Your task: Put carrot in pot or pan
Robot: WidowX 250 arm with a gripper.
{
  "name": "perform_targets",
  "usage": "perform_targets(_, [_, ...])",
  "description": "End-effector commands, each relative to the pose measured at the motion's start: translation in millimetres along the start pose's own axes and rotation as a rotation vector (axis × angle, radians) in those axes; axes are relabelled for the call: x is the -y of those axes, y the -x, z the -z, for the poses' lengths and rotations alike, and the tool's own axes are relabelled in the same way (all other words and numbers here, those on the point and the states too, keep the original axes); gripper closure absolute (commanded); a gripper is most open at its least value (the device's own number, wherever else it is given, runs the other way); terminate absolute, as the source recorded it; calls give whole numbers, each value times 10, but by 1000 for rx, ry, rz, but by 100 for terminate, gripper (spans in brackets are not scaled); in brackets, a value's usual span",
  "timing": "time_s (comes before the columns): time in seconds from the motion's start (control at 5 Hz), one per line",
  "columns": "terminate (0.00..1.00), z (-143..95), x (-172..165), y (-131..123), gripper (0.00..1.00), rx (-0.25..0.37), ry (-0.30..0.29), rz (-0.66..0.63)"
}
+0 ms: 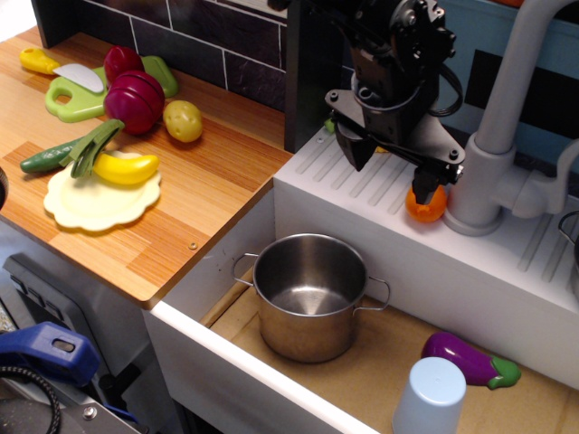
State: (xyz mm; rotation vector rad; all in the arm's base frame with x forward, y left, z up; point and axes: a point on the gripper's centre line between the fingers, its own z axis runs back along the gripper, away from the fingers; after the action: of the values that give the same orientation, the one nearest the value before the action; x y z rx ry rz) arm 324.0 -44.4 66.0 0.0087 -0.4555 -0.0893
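The orange [426,204], a small glossy round toy, sits on the white ridged ledge behind the sink, beside the faucet base. My black gripper [390,168] hangs over the ledge with its jaws spread open. One fingertip [425,183] is right on top of the orange and hides its upper part; the other is well to its left. The shiny steel pot [310,294] with two loop handles stands upright and empty in the sink basin, below and to the left of the orange.
A purple eggplant [470,359] and an upturned pale blue cup [430,396] lie in the basin right of the pot. The grey faucet [507,117] rises just right of the orange. Toy foods, including a yellow potato [183,120], cover the wooden counter [199,190] at left.
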Motion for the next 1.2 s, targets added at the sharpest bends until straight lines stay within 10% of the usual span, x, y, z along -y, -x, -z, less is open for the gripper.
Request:
perform_targets(0.0, [0,0,0,0,0,0,0,0])
perform_targets(1.0, [0,390,32,-66,0,76,92,36])
